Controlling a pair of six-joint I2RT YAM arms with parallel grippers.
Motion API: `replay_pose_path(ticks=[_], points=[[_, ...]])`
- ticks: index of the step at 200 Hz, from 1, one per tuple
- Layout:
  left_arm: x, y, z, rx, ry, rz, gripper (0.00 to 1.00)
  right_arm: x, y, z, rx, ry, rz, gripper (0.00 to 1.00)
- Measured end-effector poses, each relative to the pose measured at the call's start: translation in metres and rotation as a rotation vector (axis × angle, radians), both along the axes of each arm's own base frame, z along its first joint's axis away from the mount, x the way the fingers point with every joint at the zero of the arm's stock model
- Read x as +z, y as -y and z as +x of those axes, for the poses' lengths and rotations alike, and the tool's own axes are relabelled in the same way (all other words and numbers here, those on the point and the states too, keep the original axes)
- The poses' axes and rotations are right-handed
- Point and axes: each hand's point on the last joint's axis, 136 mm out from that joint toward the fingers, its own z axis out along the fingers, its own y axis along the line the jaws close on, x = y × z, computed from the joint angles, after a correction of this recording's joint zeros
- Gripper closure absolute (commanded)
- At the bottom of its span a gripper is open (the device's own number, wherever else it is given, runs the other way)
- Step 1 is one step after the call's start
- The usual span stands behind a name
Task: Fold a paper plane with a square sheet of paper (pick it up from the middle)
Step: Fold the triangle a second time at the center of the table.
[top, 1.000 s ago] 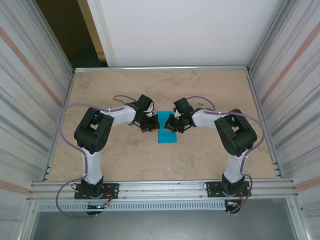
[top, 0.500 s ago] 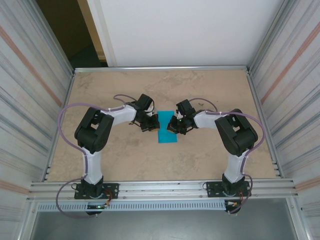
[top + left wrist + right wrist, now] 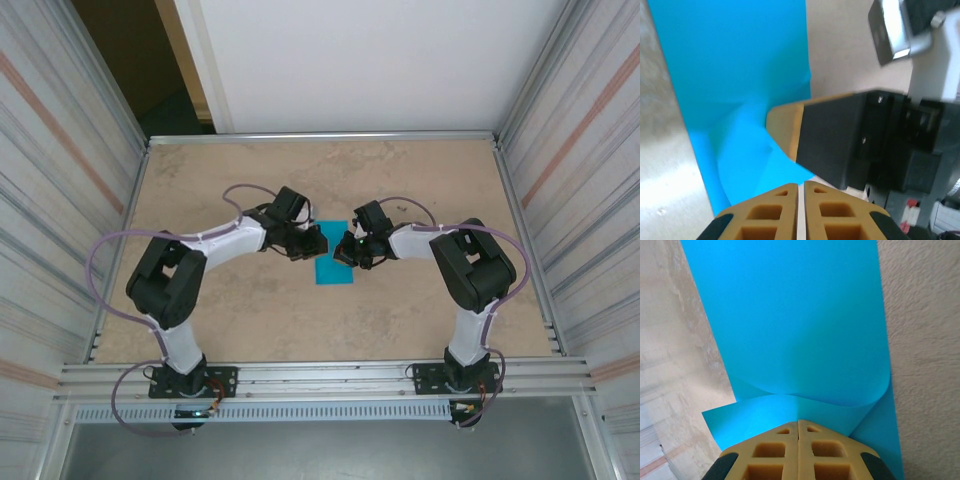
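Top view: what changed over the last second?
The left arm swung its elbow out to the left and toward the near edge, and the left gripper edged right over the left edge of the paper. Nothing was visibly taken or let go. The right gripper stayed shut on the paper's curled edge; the paper's near part kept its place.

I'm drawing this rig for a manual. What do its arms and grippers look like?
The left arm and right arm have white links and bulky black joint housings; a lavender cable loops along each. The left gripper and right gripper have black bodies and tan-yellow fingers moulded with rectangular pockets, dark at the outer corners.
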Motion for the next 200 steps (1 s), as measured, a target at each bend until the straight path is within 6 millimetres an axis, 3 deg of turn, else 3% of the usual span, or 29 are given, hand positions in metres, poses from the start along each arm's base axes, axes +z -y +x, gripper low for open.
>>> replay_pose_path(ticks=[44,88,158,200], points=[[-0.029,0.008,-0.031,-0.018,-0.082,0.032,0.87,0.0,0.0,0.0,-0.014,-0.006,0.008,0.99],[-0.032,0.014,-0.03,-0.021,-0.074,0.027,0.86,0.0,0.0,0.001,-0.014,-0.008,0.014,0.99],[-0.05,0.006,-0.029,-0.004,-0.078,0.08,0.85,0.0,0.0,0.001,-0.012,-0.014,0.02,0.99],[-0.051,0.003,-0.026,0.001,-0.071,0.086,0.85,0.0,0.0,0.001,-0.012,-0.014,0.021,0.99]])
